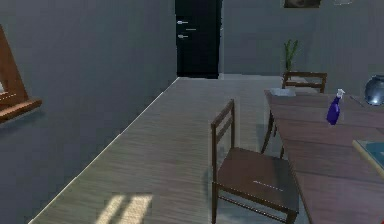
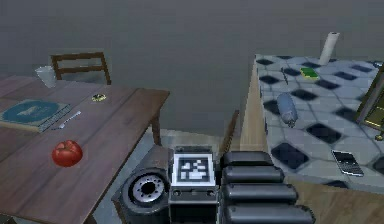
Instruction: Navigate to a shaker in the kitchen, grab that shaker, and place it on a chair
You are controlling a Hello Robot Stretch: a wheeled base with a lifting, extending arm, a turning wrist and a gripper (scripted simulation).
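Forward view: wooden chair (image 1: 250, 170) pulled out by the table (image 1: 310, 140), blue bottle (image 1: 335, 108) standing on top. Arm side view: gripper (image 2: 148, 190) down at the bottom edge (can't tell the fingers' state, or whether holding anything). Also a white upright thing (image 2: 329, 45), maybe the shaker, far back on the tiled counter (image 2: 300, 135), well apart from the gripper, up and right.

A wooden chair (image 1: 250, 168) stood against the table (image 1: 318, 132), and a second chair (image 1: 303, 80) stood at its far end. A blue bottle (image 1: 335, 107) stood on it. Beyond were a black door (image 1: 197, 38) and a plant (image 1: 290, 52).
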